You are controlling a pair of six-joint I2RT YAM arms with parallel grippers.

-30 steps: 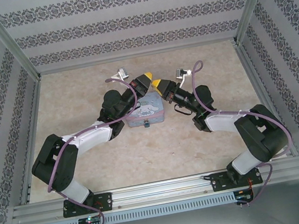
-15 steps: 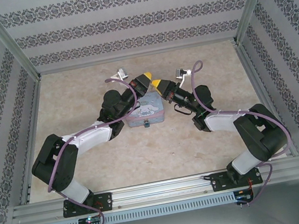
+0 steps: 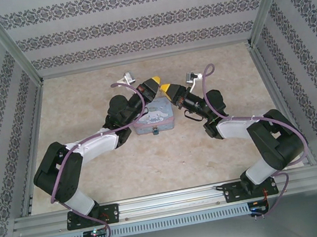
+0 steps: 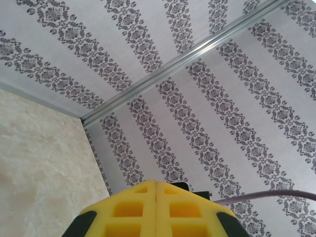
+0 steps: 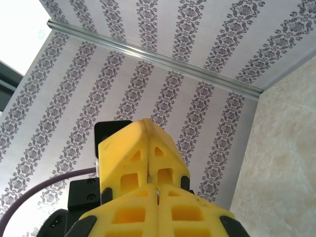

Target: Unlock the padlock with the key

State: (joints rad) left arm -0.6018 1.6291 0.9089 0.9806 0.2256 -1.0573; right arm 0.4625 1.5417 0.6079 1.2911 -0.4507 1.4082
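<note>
Both grippers are raised over the pale blue tin [image 3: 155, 118], with their tips crossing. My right gripper [image 5: 158, 189] is shut, and a thin silvery sliver, the key [image 5: 157, 192], shows pinched at its tips. It rests against the seam of the left gripper's yellow fingers [image 5: 143, 153], which stand just ahead. My left gripper [image 4: 156, 183] is shut with a tight seam; I cannot tell whether it also holds the key. A tiny dark speck [image 3: 155, 130] at the tin's near edge may be the padlock, but it is too small to tell.
Patterned walls with aluminium posts [image 3: 9, 46] close in the beige table [image 3: 94, 172] on three sides. A purple cable [image 3: 206, 77] loops above the right wrist, and a small camera on a white bracket sticks out near the left wrist.
</note>
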